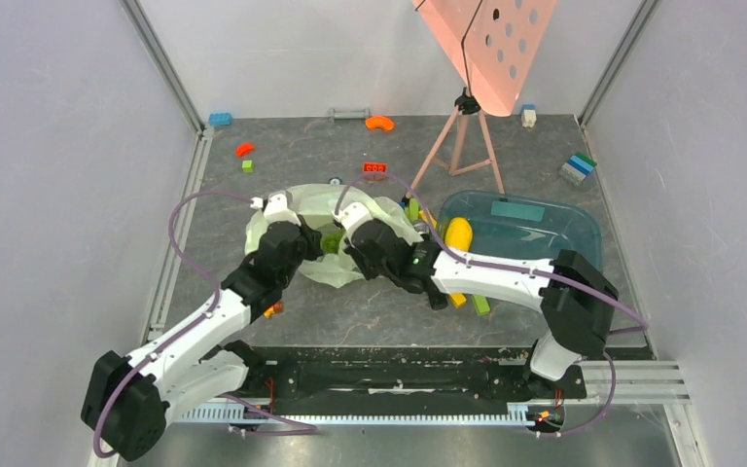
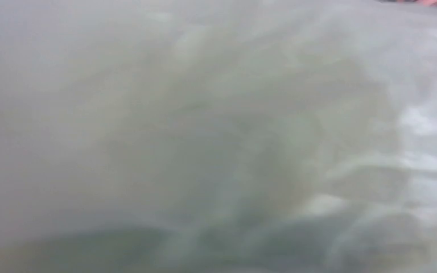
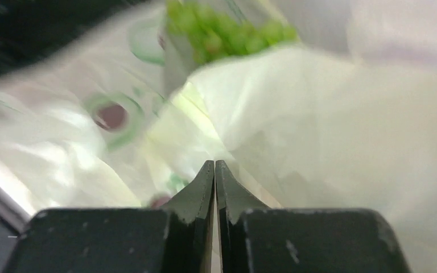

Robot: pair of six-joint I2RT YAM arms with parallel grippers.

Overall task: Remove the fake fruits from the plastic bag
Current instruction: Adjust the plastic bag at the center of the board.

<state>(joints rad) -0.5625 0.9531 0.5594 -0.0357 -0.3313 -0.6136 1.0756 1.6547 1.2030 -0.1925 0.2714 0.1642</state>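
- Left gripper (image 1: 309,239): closed, sunk in the plastic bag (image 1: 326,271) at frame centre. Its wrist view is all blurred film, so I can't tell if it pinches any.
- Right gripper (image 3: 214,166): clamped on a bag fold, tips together.
- Green bumpy fruit (image 3: 222,31): in the bag mouth, between both claws.
- Yellow fruit (image 1: 458,233): right of the bag, at the left rim of the teal tray (image 1: 554,226).

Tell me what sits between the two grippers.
In the top view, the green fruit cluster, nestled in the plastic bag, lies between left gripper and right gripper.
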